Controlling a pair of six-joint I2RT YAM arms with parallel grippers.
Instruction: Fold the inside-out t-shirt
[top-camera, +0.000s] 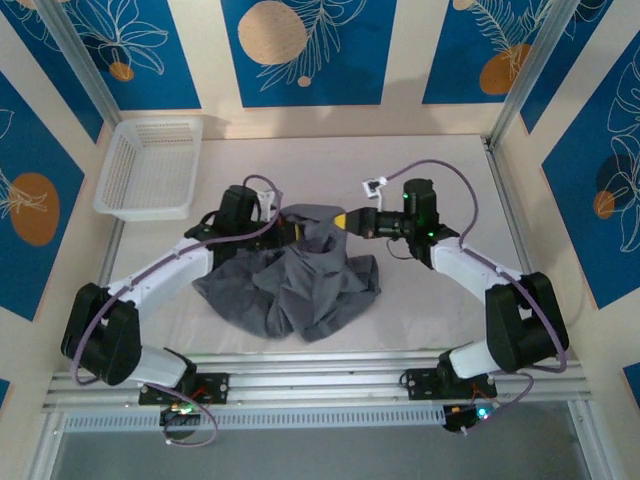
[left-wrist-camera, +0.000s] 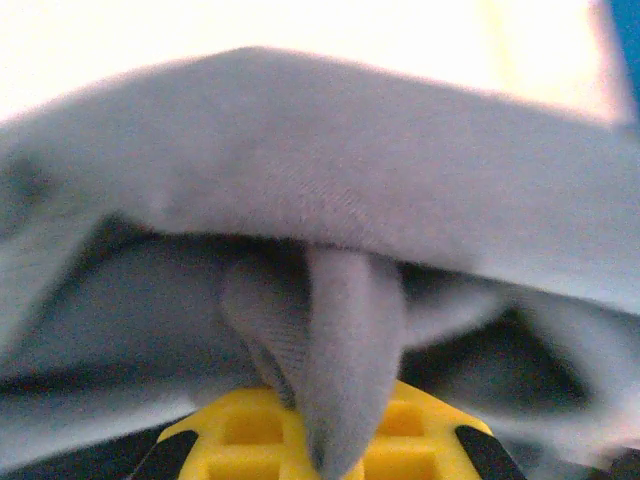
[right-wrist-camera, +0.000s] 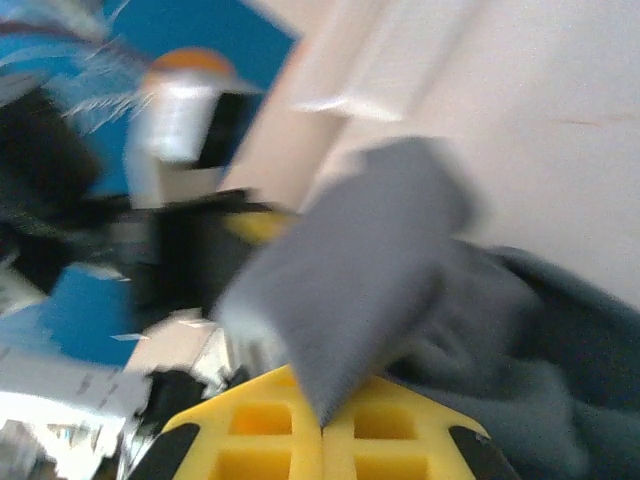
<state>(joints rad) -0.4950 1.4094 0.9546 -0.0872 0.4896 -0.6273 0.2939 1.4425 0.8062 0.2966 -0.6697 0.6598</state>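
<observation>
From the top, the inside-out t-shirt (top-camera: 300, 285) is lying crumpled mid-table (top-camera: 440, 170) between both arms. Its upper part is hanging raised between the left gripper (top-camera: 283, 230) and the right gripper (top-camera: 344, 220). It is looking soft, light and limp, so gripping a hem or shoulder seam seems best. In the left wrist view, the left gripper (left-wrist-camera: 322, 450) is pinching a grey fold, jaws clenched. In the right wrist view, the right gripper (right-wrist-camera: 322, 430) is likewise clamping a flap.

You have open counter (top-camera: 330, 160) beyond the shirt (top-camera: 300, 285) and to its right. The basket (top-camera: 150, 168) blocks the far left corner. The left claw (top-camera: 288, 232) and right claw (top-camera: 346, 220) crowd the shirt's far edge, cloth bunched between them.
</observation>
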